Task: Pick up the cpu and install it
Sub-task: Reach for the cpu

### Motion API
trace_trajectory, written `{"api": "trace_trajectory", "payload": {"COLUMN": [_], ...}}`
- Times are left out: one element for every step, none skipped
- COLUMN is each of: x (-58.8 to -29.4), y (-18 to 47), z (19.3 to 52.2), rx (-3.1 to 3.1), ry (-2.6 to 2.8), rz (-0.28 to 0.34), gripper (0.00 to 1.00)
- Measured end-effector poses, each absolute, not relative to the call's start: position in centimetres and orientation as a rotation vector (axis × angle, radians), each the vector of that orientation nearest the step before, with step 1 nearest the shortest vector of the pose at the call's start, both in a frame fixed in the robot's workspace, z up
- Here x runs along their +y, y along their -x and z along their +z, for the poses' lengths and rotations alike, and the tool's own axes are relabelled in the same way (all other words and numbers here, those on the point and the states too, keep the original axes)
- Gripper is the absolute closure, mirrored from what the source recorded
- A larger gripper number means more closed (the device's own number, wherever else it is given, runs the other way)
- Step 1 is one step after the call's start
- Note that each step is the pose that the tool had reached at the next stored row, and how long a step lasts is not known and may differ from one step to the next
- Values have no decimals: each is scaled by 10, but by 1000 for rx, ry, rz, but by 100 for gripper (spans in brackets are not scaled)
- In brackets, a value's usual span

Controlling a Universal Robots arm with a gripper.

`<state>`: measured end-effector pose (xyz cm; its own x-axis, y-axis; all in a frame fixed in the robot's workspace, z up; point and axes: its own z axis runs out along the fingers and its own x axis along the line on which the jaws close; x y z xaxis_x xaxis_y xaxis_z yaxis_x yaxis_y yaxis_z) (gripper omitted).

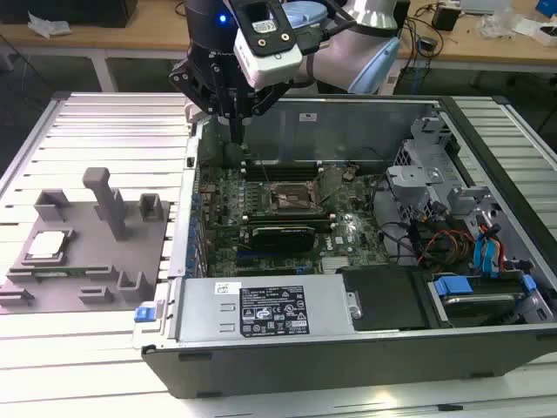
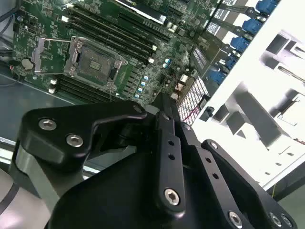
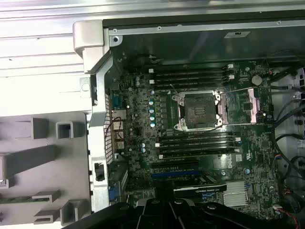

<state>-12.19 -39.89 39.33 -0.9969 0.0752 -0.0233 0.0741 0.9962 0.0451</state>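
Slatted aluminium table (image 1: 96, 131) fills the exterior view, with wooden workbenches behind it; on it lies an open computer case (image 1: 348, 366), its side panel off and its inside facing up; the robot arm (image 1: 370, 39) reaches in from the back over the case's far corner on the exterior view's left. A grey moulded fixture (image 1: 100, 239) sits on the slats just beside the case, on the exterior view's left; inside the case the green motherboard (image 1: 261, 222) lies flat, with a silver power supply (image 1: 270, 309) along the near wall. The dark metal-framed socket (image 1: 291, 198) sits mid-board between rows of memory slots; in both wrist views it (image 3: 198, 110) stands open and bare, its load plate swung aside. The gripper (image 1: 236, 131) hangs above the case's back edge, pointing down; in the second wrist view its black fingers (image 2: 167, 124) meet at the tips, closed together with nothing between them. The cpu (image 1: 48, 246) rests flat in a recess of the fixture, silver top up, well apart from the gripper and from the socket; a narrow green memory stick (image 1: 57, 273) lies just beside it.
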Motion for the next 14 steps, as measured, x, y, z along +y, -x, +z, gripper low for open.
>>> {"api": "trace_trajectory", "payload": {"x": [-399, -399, -399, -399, -399, -399, -399, -399, -399, -399, -399, -399, -399, -399], "y": [122, 122, 122, 122, 122, 122, 122, 122, 124, 125, 128, 129, 133, 134], "z": [393, 393, 393, 393, 393, 393, 393, 393, 393, 393, 393, 393, 393, 393], "rx": [3114, 3114, 3114, 3114, 3114, 3114, 3114, 3114, 3114, 3114, 3114, 3114, 3114, 3114], "ry": [-117, -117, -117, -117, -117, -117, -117, -117, -117, -117, -117, -117, -117, -117], "rz": [69, 69, 69, 69, 69, 69, 69, 69, 69, 69, 69, 69, 69, 69], "gripper": [89, 89, 89, 89, 89, 89, 89, 89, 89, 89, 89, 89, 89, 89]}}
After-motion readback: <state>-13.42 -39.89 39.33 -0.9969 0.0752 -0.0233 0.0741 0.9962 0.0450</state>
